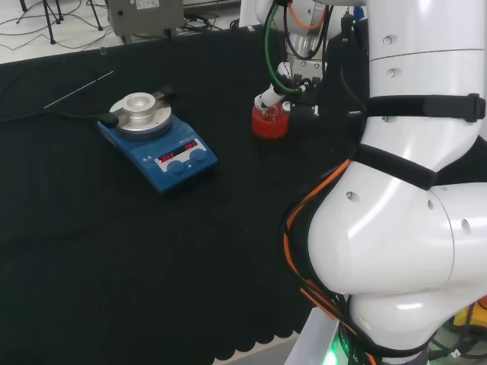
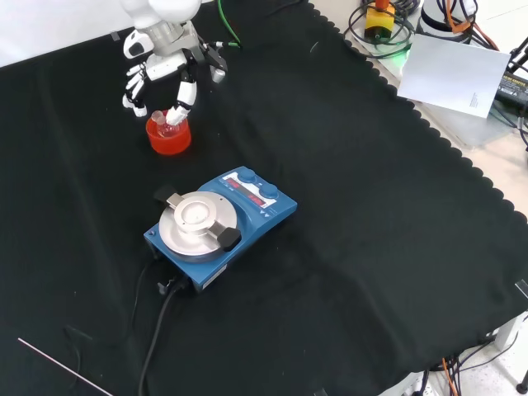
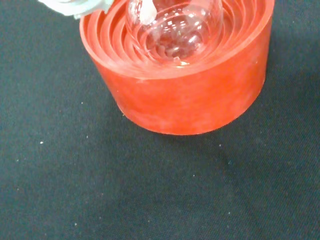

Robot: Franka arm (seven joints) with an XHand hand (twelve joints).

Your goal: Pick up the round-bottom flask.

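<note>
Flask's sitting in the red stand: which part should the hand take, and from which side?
Probably the neck, from above. The round-bottom flask has its bulb sunk in the red ribbed stand, whose wall blocks a side grasp. The neck rises above the rim in the front view, where the hand hovers.

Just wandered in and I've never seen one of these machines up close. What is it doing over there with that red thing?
A white robot arm has brought its hand down over a clear round-bottom flask that sits in a red ribbed ring stand on the black cloth. The fingers reach to the flask's neck, but whether they grip it is hard to tell. The flask rests in the stand, not lifted. A blue hotplate stirrer stands nearby, untouched.
</note>
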